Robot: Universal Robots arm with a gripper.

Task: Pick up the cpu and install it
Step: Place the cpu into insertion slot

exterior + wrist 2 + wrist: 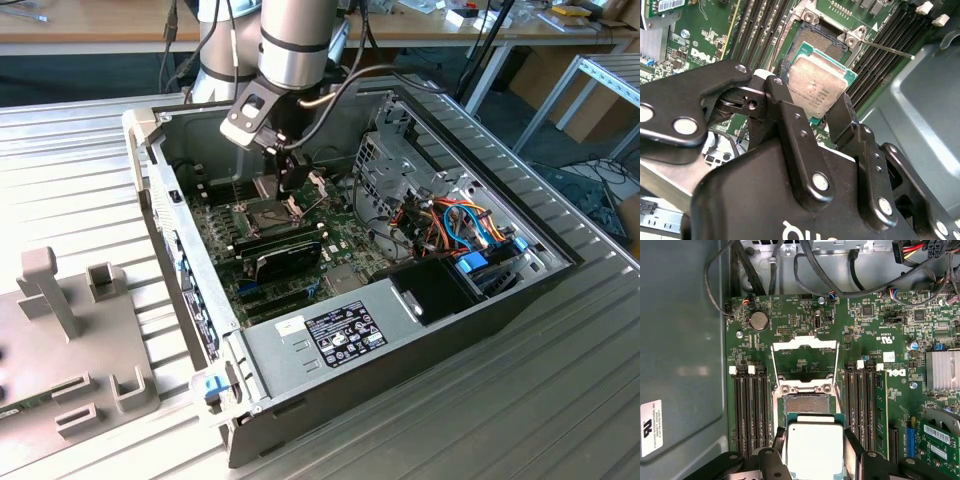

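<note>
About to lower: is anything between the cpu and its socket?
Nothing visible. The end effector holds the cpu partly over the bare socket. The frame is swung back off it, and the lever lies off to one side.

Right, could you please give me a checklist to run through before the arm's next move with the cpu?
1. Grip: the hand clamps the cpu by two opposite edges. Ok.
2. The hinged frame is swung open, off the socket. Ok.
3. The socket holds no chip; its bare contact field shows. Ok.
4. The release lever lies out to the side of the socket. Ok.
5. Is the cpu centred over the socket? In both wrist views it overlaps one edge of it, and its height above the board is unclear. Cannot tell.
6. Corner marks of cpu and socket matched. Cannot tell.
</note>
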